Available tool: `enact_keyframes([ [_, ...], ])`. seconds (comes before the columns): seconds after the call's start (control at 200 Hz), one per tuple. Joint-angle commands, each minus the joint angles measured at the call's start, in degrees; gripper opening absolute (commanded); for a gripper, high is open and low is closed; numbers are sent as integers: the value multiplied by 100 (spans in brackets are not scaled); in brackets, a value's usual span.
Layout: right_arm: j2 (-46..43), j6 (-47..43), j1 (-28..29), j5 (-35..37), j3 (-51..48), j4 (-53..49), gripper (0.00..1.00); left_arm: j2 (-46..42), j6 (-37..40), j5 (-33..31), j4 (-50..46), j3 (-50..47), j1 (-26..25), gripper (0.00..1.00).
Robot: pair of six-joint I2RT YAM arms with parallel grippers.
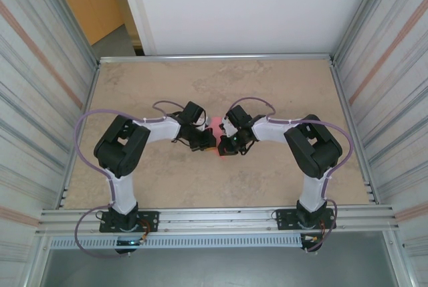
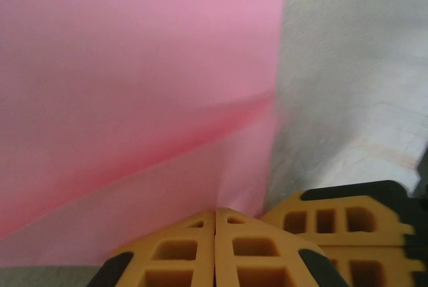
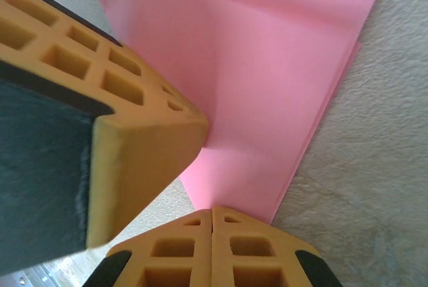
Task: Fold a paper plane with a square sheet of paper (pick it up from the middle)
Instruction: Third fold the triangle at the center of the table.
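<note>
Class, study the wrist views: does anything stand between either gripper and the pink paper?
Nothing visible does. The left gripper and the right gripper each have their jaws shut directly on the pink paper, close beside each other.

- Seen from above, the square sheet of paper [image 1: 217, 124] is mostly hidden under the left gripper [image 1: 210, 144] and right gripper [image 1: 223, 147]. Its outline is too small to tell.
- Left wrist view: the paper is blurred, cut off top and left.
- Right wrist view: the paper's top is cut off.
</note>
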Motion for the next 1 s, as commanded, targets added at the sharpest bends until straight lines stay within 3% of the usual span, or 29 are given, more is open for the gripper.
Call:
enact_keyframes([
  [0.0, 274, 174, 20, 271, -122, -523, 5, -45, 156, -175, 210, -119, 4, 7],
  [0.2, 312, 280, 29, 474, -255, -605, 5, -11, 306, -495, 188, -228, 105, 6],
  [0.737, 234, 303, -83, 669, -311, -788, 5, 239, 889, -553, -171, -5, 1228, 6],
  [0.992, -210, 385, -88, 407, 187, -576, 15, -53, 967, -461, -282, 302, 1271, 8],
])
